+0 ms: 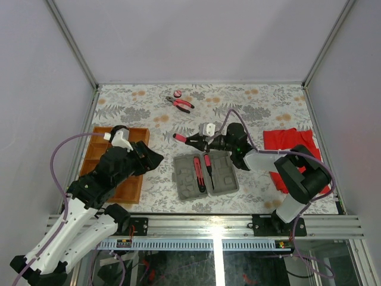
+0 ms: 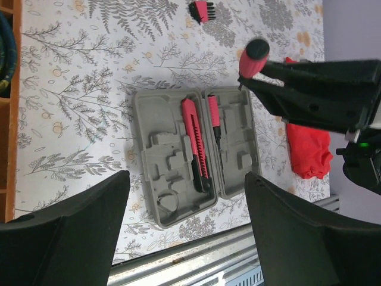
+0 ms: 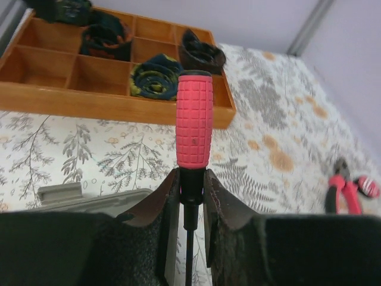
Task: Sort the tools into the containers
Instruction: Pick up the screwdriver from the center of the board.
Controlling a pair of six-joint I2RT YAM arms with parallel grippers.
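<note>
Screwdriver (image 3: pixel 193 119) with pink handle, clenched at its black neck by the right claw (image 3: pixel 191 190), hangs over the grey case's (image 1: pixel 223 173) 12 o'clock edge, so a handover seems in hand and next calls for passing it to the other claw, while the left claw (image 1: pixel 153 158) at 9 o'clock gapes released and empty.

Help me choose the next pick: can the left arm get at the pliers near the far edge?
Probably yes. The left hand is open and empty, with bare table between it and the pliers. The screwdriver in the right hand pokes close to that path, though.
</note>
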